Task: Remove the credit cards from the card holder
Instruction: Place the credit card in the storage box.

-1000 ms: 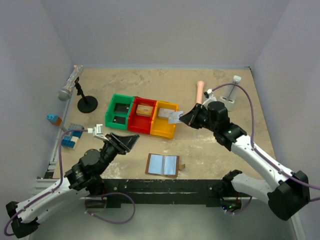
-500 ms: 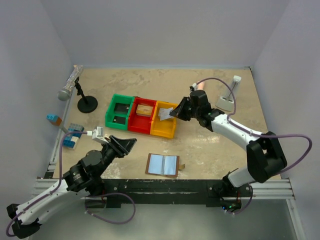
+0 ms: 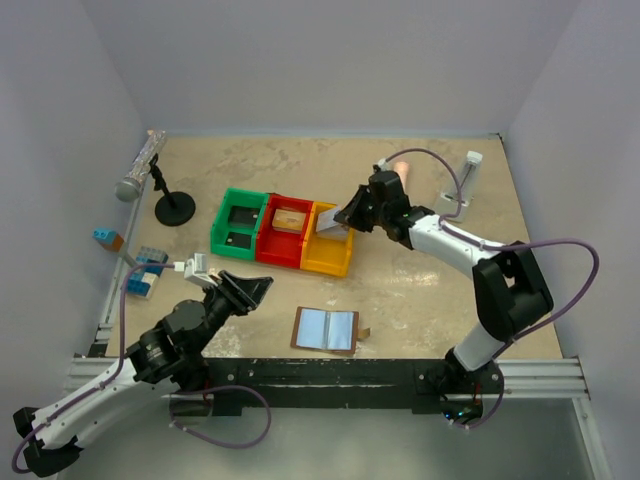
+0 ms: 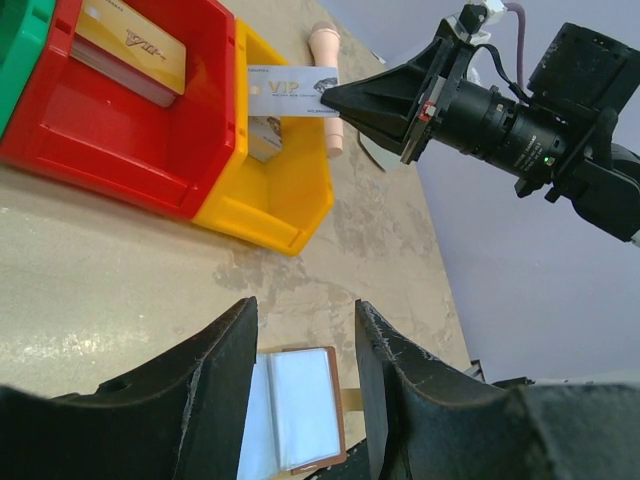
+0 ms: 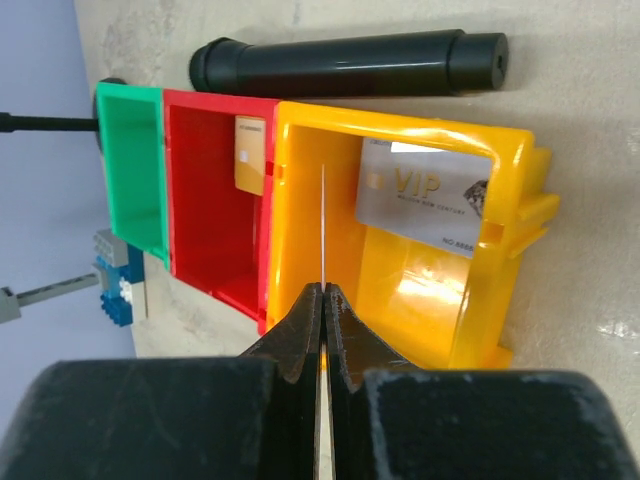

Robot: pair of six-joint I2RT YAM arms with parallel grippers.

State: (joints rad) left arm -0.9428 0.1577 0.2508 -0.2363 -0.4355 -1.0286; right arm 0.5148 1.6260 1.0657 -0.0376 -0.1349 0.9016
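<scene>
Broadly, the tan table (image 3: 430, 290) carries everything, and the yellow bin (image 3: 326, 264) serves as the mark for all places. The right gripper (image 3: 340, 224) reaches in from that bin's right and sits over its open top. Its jaws are pinched tight on a silver card (image 4: 290, 90) marked VIP, which the right wrist view shows edge-on, lined up above the bin's inside. The left gripper (image 3: 264, 284) hangs to the near left of the yellow bin, above the table, with its jaws spread and nothing between them.

A red bin (image 3: 280, 256) touches the yellow bin's left side, and a green bin (image 3: 233, 248) stands one place further left. The card holder (image 3: 326, 329) lies open and flat on the table on the near side of the yellow bin, apart from it, its pale inside facing up. A second silver card (image 5: 430, 195) rests inside the yellow bin against one wall. A gold card (image 5: 249, 155) sits in the red bin next door.
</scene>
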